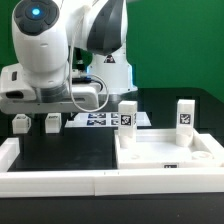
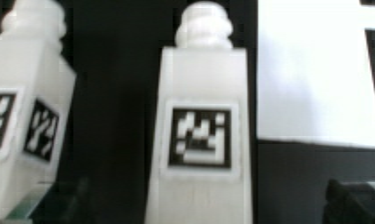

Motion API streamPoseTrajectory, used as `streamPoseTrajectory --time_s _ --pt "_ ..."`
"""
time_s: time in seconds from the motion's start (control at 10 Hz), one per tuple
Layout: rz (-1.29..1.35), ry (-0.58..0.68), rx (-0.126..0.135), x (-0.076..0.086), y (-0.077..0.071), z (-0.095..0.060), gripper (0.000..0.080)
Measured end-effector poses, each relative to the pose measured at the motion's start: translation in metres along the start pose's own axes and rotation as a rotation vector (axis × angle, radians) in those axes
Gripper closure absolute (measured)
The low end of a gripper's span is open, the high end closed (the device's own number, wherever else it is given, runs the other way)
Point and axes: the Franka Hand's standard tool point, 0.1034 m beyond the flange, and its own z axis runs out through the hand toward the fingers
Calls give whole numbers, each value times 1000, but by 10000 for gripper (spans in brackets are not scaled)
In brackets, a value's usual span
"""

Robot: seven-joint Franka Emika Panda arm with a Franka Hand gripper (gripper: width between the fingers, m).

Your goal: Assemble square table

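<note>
Black table [image 1: 60,150] bears square slab [image 1: 160,158], four legs [image 1: 20,123], marker board [image 1: 95,120].

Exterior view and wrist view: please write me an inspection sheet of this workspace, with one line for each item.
Surface: black table, bordered by long white rails.
Job's things: large white square plastic slab with raised rim on the exterior view's right; two white tagged leg blocks upright at its far edge; two more leg blocks on the left.
Clutter: nothing seen; only the flat white marker board.
Grippers: gripper open, holding nothing.
Cables: pale loop by the arm, perhaps a cable.
Surroundings: green wall.
</note>
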Motion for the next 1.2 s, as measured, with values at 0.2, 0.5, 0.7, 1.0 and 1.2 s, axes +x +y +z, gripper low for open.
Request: streamPoseTrajectory --time_s 0.2,0.5,0.7,1.0,1.2 --pt "-1 -64 10 -6 -1 5 151" --pt "-2 -90 7 -2 -1 8 151" --pt "-1 -94 -8 -2 -3 13 151" --pt "-3 -103 -18 -3 -5 15 189" --pt "-13 -103 -16 -3 -5 15 474"
